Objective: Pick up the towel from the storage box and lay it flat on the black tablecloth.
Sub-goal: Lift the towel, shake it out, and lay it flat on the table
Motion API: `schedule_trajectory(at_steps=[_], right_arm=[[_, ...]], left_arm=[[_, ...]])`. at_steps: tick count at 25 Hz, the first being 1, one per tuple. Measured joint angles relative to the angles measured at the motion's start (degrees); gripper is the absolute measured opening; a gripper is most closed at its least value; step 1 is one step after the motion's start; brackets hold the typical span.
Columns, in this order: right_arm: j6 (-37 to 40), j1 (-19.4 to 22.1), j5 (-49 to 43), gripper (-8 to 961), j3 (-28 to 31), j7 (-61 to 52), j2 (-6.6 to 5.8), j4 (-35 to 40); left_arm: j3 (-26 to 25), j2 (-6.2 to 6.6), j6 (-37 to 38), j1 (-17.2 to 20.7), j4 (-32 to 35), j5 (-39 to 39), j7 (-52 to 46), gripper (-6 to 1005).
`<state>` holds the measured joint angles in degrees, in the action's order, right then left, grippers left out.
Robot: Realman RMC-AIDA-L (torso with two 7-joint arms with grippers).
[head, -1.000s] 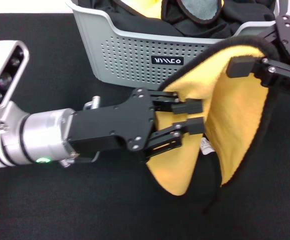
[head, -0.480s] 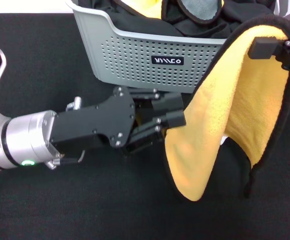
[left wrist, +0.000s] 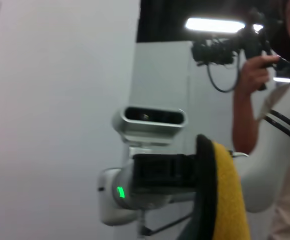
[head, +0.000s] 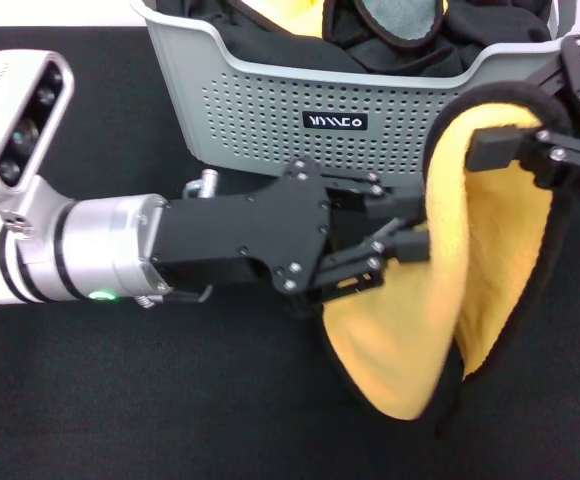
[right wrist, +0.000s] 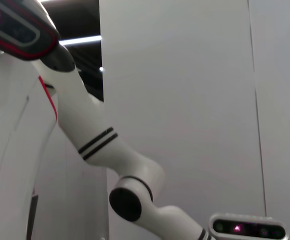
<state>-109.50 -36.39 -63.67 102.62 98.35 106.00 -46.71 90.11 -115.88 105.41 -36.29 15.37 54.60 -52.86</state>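
In the head view the towel (head: 480, 280) hangs in the air just in front of the storage box (head: 270, 110), its lower fold drooping toward the black tablecloth (head: 120, 420), apparently held up so both arms can spread it before laying it flat. The right gripper (head: 510, 150) pinches the towel's top hem, its arm reaching in from the tablecloth's right edge. The left gripper (head: 410, 240) stretches across horizontally from the left edge, its fingers pressed onto the towel's near side edge.

The left wrist view shows the towel (left wrist: 225, 195) edge-on, black trim beside yellow fleece, with the other arm's black-and-white wrist behind it.

The right wrist view points upward at a wall and a white arm; no towel shows.
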Motion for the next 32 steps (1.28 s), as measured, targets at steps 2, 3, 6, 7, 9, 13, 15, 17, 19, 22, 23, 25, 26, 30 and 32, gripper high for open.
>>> schedule_trajectory(at_steps=[2,3,6,7,9,13,15,17,19,22,23,25,26,30,32], right_arm=[[0.33,-0.55,-0.85,34,0.3,0.06,0.17,0.48],[0.4,-0.74,-1.06,34,0.36,0.1,0.2,0.71],[1.03,-1.33,-1.35,35,0.79,0.29,0.26,1.75],[1.35,-1.4,-1.37,36,1.11,0.33,0.26,2.04],[2.11,-1.36,-1.4,36,2.03,0.4,0.26,2.68],[2.98,-1.27,-1.45,37,4.46,0.58,0.51,4.22],[3.02,-1.22,-1.46,38,5.2,0.76,0.97,4.38],[2.92,-1.29,-1.46,39,5.57,0.84,1.42,4.37],[2.55,-1.49,-1.47,39,5.49,0.84,1.67,4.12],[2.49,-1.65,-1.86,40,5.36,0.8,1.74,3.86],[2.47,-1.66,-1.92,40,5.41,0.78,1.74,3.86],[2.22,-1.33,-1.92,41,5.54,0.78,1.6,3.93],[2.12,-1.12,-1.94,41,5.57,0.78,1.55,3.93],[1.09,0.33,-1.72,42,5.75,0.91,0.99,3.6],[0.67,0.51,-1.42,43,5.79,0.94,0.8,3.58]], left_arm=[[0.11,-0.13,0.4,-0.67,0.03,1.11,-0.15,290],[0.17,-0.16,0.66,-0.81,0.05,1.44,-0.23,290],[0.27,-0.29,2.21,-0.91,0.91,3.41,-0.51,290],[0.27,-0.33,2.38,-0.81,1.19,3.64,-0.56,290],[0.3,-0.49,2.59,-0.59,1.59,4.01,-0.66,290],[0.32,-0.86,2.62,-0.53,1.43,4.45,-0.69,290],[0.22,-1.3,2.34,-0.54,1.1,4.49,-0.64,290],[-0.01,-1.86,1.51,-0.52,0.78,4.39,-0.35,290],[-0.19,-2.41,0.02,-0.45,0.67,4.04,0.02,290],[-0.83,-2.95,-1.82,-0.22,0.64,3.74,0.36,289],[-1.72,-2.98,-2.06,0.31,0.67,3.7,0.6,289],[-3.93,-2.83,-2.2,1.85,0.95,3.67,1.04,289],[-5.84,-2.49,-1.9,3.12,1.24,3.68,1.19,289],[-9.29,-0.72,0.38,6.3,1.53,3.63,1.19,289],[-10.02,-0.11,1.1,7.37,1.58,3.57,1.06,289]])
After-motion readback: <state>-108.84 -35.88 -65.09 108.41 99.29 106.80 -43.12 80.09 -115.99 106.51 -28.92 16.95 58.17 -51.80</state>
